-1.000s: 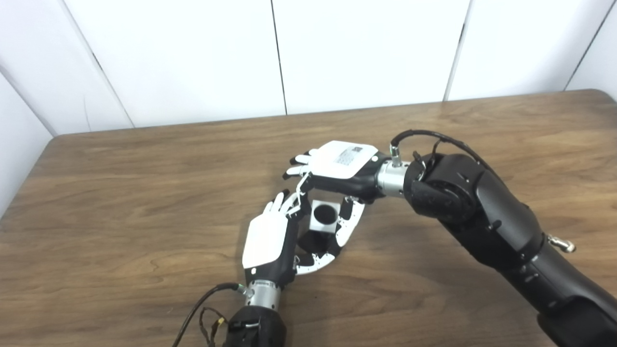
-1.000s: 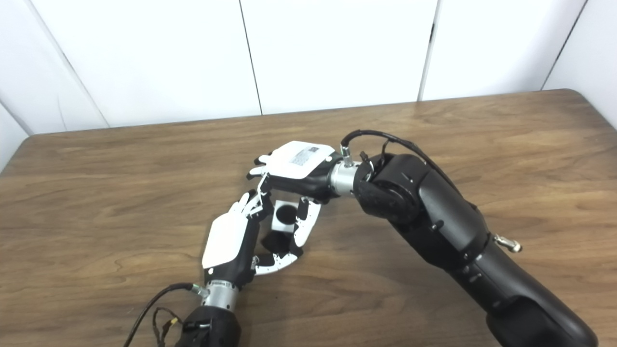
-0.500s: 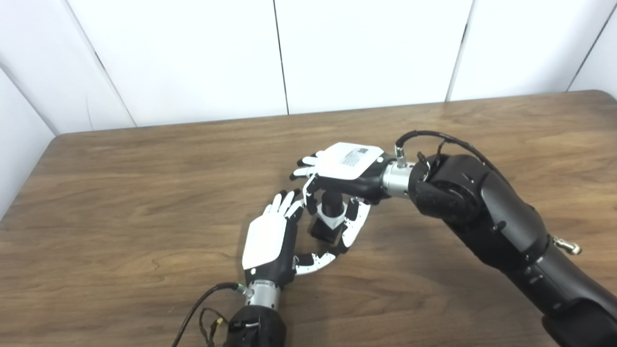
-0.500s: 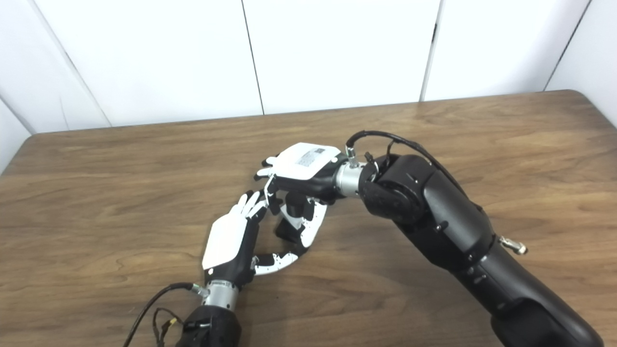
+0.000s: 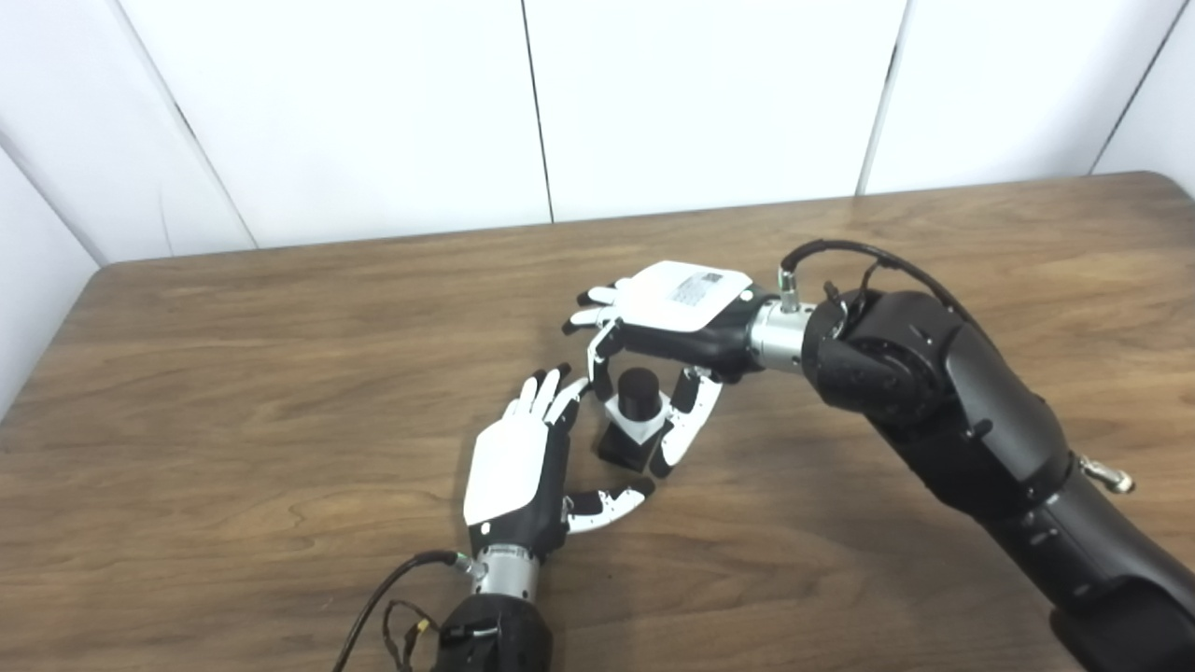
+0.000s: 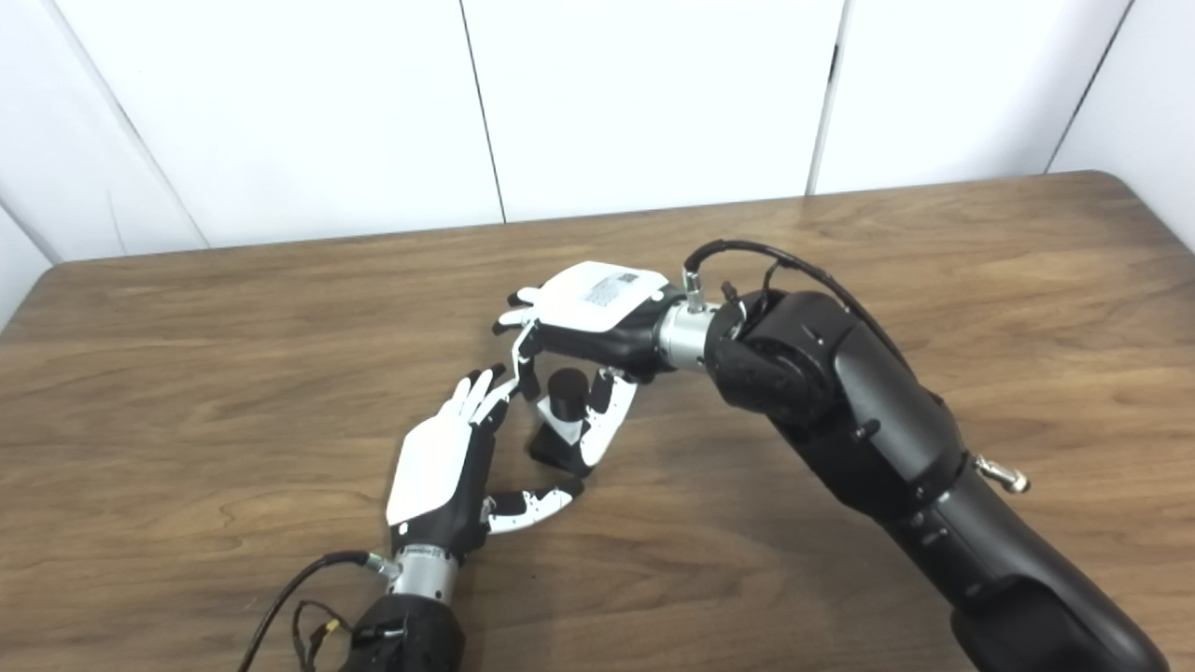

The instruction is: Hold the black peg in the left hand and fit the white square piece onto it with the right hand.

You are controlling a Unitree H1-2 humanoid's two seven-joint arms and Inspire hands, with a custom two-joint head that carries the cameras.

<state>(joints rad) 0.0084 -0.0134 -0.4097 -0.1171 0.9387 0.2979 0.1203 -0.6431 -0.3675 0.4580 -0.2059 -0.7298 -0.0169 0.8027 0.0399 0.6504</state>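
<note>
The black peg [image 5: 639, 386] stands upright on its black square base [image 5: 624, 449] on the table. The white square piece [image 5: 636, 416] sits around the peg, just above the base. My right hand [image 5: 680, 308] hovers over the assembly. Its fingers [image 5: 599, 364] curl down on the left and its thumb [image 5: 683, 425] hangs close on the right, loosely bracketing the piece without a firm hold. My left hand [image 5: 516, 459] lies open to the lower left with fingers spread. Its thumb [image 5: 607, 502] points toward the base without touching it.
The brown wooden table [image 5: 280, 373] runs out to a white panelled wall at the back. My right forearm [image 5: 943, 420] crosses the right half of the table. A cable [image 5: 383, 607] trails from my left wrist at the front edge.
The white piece went down onto the peg. My left hand opened a little more and stayed nearly in place. My right hand rose slightly while the assembly stayed on the table.
</note>
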